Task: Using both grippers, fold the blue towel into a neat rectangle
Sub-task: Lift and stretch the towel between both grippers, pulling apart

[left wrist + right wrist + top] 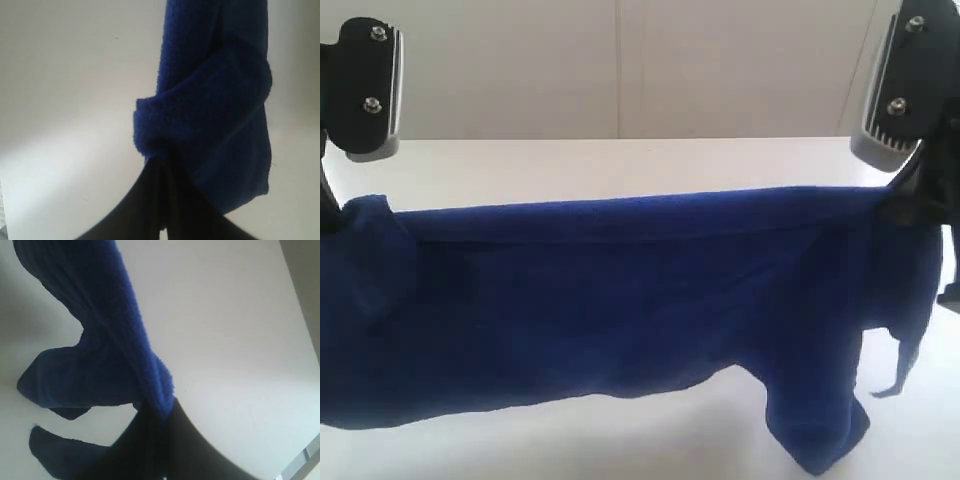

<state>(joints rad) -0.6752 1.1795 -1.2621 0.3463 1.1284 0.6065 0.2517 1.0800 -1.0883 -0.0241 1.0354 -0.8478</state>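
**Blue towel (620, 300) held off the counter (570, 160), clamped at both ends**

1. Left gripper (163, 161). In the left wrist view the two black fingers (135, 210) converge to a narrow point, with no gap visible between them. A bunched fold of the cloth is pinched at the tips. State: closed on the left end of the blue towel.

2. Right gripper (159, 412). In the right wrist view the fingers likewise meet at a point, with the towel's edge drawn in between them. State: closed on the right end of the blue towel.

3. Towel position.
   - The upper edge runs as a nearly straight, taut line from one gripper to the other. It lies roughly parallel to the counter's far edge and spans almost the whole width from the left edge to the right edge.
   - In the exterior view this line climbs slightly toward the right.
   - The rest of the cloth hangs as a sheet on the side of the near edge.
   - The lower edge is uneven. It sits higher through the middle and droops lowest toward the counter's near right corner.
   - Whether that lowest fold touches the counter cannot be told.
   - A thin dark strip (898, 368) shows just beside the right end. What it is cannot be told.

4. Surroundings. A band of white counter shows between the towel's upper edge and the far edge. A pale panelled wall (620, 60) stands behind it.
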